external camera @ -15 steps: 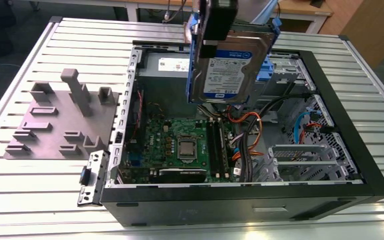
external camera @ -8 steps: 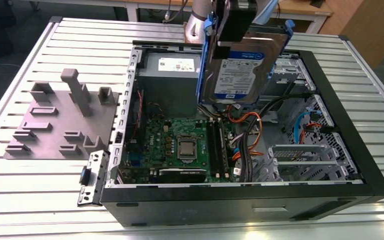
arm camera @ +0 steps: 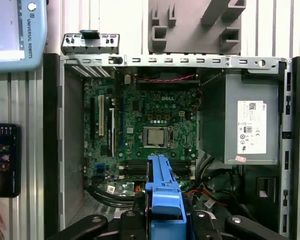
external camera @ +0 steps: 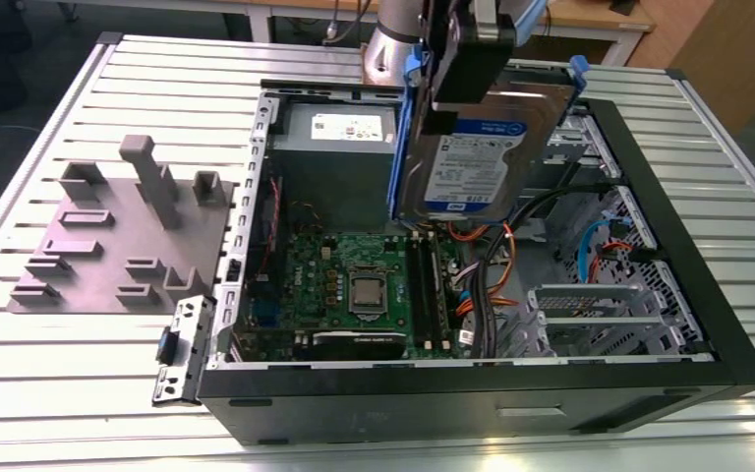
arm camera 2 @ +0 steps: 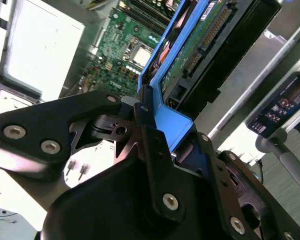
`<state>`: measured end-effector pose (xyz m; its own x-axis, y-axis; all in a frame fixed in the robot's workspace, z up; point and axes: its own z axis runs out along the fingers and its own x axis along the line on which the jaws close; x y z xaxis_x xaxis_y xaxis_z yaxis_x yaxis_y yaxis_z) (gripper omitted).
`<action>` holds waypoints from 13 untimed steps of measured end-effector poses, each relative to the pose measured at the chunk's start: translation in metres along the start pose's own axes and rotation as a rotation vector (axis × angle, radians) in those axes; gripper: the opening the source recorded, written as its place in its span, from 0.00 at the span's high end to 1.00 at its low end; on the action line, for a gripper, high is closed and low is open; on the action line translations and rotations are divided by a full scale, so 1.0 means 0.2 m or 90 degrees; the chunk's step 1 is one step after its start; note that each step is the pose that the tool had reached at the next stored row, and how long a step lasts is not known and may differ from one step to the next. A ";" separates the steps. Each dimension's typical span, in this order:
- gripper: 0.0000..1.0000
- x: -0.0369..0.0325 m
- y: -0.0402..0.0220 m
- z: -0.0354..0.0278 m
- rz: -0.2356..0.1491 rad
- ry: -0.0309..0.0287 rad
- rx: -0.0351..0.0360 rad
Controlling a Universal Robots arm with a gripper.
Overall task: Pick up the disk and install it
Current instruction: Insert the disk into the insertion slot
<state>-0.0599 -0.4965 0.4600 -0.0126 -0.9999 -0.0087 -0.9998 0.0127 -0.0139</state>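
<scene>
1. Disk [external camera: 483, 147] is held in the air above the open computer case [external camera: 692, 324], label side facing the exterior view, with its blue carrier frame [external camera: 411, 128] along its edges.
2. The end effector [external camera: 472, 54] is seen pinching the disk's upper end in the exterior view; in the second wrist view its black fingers [arm camera 2: 150, 145] are pressed onto the blue frame [arm camera 2: 172, 117], and the disk's underside with its green board [arm camera 2: 195, 47] extends away from them.
3. In the first wrist view the blue frame [arm camera: 164, 192] is seen edge-on, between the end effector's links, over the motherboard [arm camera: 140, 135].
4. The case is laid on its side on the slatted metal counter [external camera: 115, 79], with the processor socket [external camera: 367, 291] exposed and the grey power supply [external camera: 338, 133] at the far end in the exterior view.
5. A grey fixture block [external camera: 122, 236] with upright posts is set on the counter at the exterior view's left of the case.
6. A small metal bracket with a blue clip [external camera: 178, 344] is lying just beside the case's near corner.
7. An empty metal drive cage [external camera: 608, 315] is seen inside the case toward the exterior view's right, below the disk and apart from it.
</scene>
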 end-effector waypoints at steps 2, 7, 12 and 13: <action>0.64 0.035 0.000 0.001 0.000 -0.0001 0.0000; 0.64 0.107 -0.008 0.005 0.000 -0.0001 0.0000; 0.64 0.133 -0.076 0.009 0.000 0.0000 0.0000; 0.64 0.136 -0.094 0.010 0.000 0.0000 0.0000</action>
<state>-0.0415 -0.5239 0.4581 -0.0126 -0.9999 -0.0087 -0.9998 0.0127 -0.0139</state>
